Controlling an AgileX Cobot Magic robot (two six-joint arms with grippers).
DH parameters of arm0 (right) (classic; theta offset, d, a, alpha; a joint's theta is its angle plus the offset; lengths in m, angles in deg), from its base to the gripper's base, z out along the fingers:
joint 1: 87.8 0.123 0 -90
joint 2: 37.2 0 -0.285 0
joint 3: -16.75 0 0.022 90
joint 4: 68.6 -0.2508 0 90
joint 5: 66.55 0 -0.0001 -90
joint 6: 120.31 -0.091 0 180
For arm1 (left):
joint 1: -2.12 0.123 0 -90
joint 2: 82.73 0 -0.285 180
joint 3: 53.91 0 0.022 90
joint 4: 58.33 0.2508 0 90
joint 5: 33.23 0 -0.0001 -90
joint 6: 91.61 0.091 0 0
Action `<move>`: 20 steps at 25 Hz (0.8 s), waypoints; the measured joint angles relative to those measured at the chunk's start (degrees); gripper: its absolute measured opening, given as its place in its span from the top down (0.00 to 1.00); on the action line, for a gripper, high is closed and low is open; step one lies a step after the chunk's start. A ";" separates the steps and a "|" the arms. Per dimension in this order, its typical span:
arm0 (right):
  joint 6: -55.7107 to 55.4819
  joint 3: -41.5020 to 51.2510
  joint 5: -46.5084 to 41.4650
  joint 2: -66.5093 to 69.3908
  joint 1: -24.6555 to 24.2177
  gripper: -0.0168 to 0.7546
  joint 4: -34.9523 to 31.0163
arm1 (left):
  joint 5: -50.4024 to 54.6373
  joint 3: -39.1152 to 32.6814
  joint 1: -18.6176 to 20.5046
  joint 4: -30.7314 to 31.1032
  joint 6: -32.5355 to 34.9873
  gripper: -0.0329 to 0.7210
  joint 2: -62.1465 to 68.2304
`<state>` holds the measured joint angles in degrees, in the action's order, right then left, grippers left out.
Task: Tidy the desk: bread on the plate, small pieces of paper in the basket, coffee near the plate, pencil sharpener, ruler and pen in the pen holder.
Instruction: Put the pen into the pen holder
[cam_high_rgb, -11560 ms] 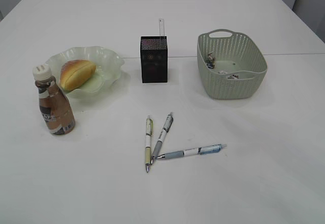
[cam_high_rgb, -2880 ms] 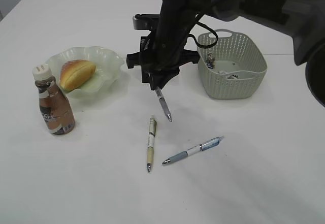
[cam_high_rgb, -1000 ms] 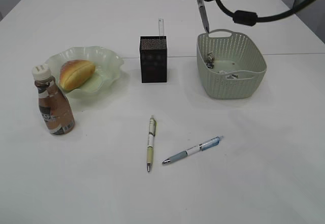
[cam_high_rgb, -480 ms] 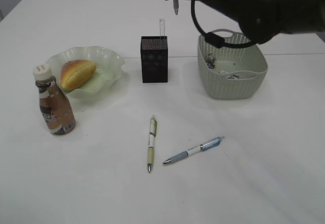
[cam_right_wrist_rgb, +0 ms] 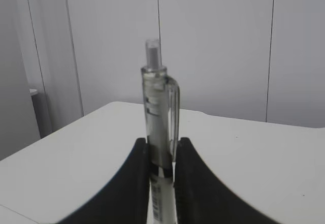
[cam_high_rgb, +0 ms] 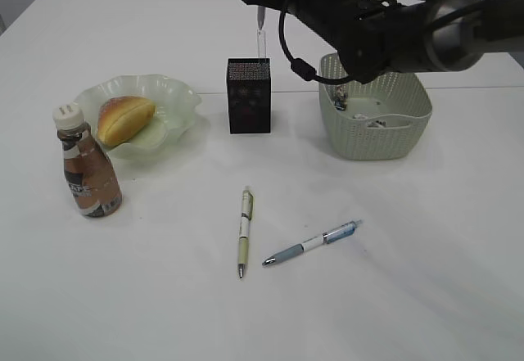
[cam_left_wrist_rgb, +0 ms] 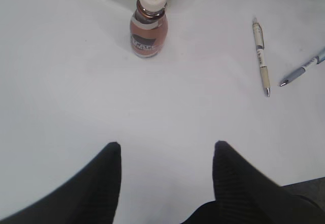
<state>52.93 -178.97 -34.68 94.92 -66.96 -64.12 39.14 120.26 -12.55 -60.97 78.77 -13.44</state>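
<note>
While the right gripper clamps a clear-barrelled click pen upright between its two dark fingers, the exterior view shows that pen's tip hanging above the black mesh pen holder, roughly in line with the transparent ruler already standing in the holder's back corner. My main worry is the mouth of the holder: it is narrow, and if the tip comes down off-centre it could catch the rim and tip or shove the box, which looks light and stands free on the white table. A second risk is the ruler; a pen lowered against it may jam or knock it askew. Letting go too high could also make the pen bounce out, so a low, centred release seems wiser. Two more pens remain on the table, a cream-and-white one and a blue-grey one, lying near each other but apart. Bread sits in the ruffled green plate, the coffee bottle stands just beside that plate, and paper scraps lie in the sage basket. Idle over bare tabletop, the left gripper has its jaws spread and grasps nothing.
</note>
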 joint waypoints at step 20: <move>-6.13 -6.03 -4.57 7.70 -0.81 0.85 1.42 | 0.00 0.00 0.00 0.00 0.00 0.40 0.00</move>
<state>46.80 -184.99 -39.25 102.62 -67.77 -62.70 39.14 120.26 -12.55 -60.97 78.77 -13.44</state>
